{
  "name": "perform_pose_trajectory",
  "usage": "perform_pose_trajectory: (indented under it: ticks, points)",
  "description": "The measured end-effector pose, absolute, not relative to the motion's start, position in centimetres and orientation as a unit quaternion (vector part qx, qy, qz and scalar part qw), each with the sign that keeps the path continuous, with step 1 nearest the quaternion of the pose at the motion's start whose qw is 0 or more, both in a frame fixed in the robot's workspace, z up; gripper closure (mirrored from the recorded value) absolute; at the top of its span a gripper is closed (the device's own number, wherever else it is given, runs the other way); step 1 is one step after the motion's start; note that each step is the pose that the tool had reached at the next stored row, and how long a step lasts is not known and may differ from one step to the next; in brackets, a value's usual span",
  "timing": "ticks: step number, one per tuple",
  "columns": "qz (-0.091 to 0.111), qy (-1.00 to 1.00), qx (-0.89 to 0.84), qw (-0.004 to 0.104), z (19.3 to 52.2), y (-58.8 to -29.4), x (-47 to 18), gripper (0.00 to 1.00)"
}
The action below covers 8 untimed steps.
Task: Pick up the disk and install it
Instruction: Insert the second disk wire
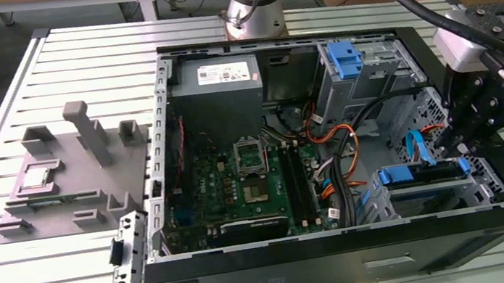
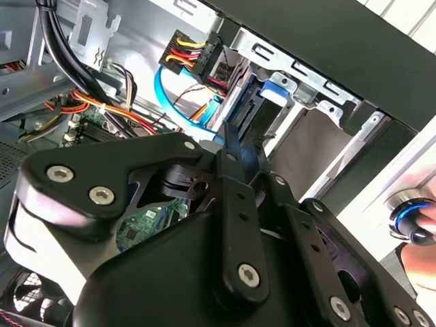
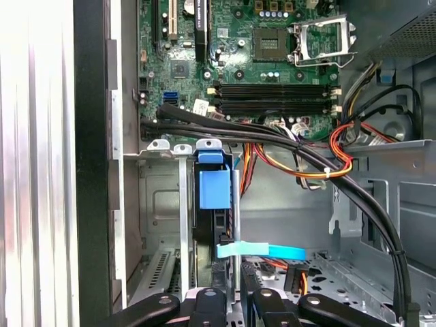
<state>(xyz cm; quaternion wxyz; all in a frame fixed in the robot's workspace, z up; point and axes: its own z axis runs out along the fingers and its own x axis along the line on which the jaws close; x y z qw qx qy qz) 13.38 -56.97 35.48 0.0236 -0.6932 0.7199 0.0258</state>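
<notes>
The disk (image 1: 419,172), silver in a bright blue carrier, sits on edge in the drive cage at the front corner of the open computer case, on the exterior view's right. The first wrist view shows its blue carrier tab and dark edge (image 3: 213,189) inside the metal bay. The blue frame of the disk (image 2: 269,95) also shows in the second wrist view, just beyond the fingertips. My gripper (image 1: 449,139) hovers right over the cage. Its black fingers (image 2: 228,136) are part open, with nothing seen between them. The fingers' bases (image 3: 235,300) line up with the disk's edge.
A blue flat cable (image 3: 262,251) and orange-red wire bundles (image 3: 327,160) cross beside the bay. The motherboard (image 1: 238,187) covers part of the case floor. A blue bracket (image 1: 344,60) sits in the upper bay. A grey fixture (image 1: 61,174) with a small silver chip stands outside the case.
</notes>
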Motion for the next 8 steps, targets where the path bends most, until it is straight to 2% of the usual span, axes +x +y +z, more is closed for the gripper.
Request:
perform_pose_trajectory:
  ticks: [8]
  points:
    - [0.028, 0.720, -0.693, 0.021, 35.48, -56.97, 13.38, 0.76]
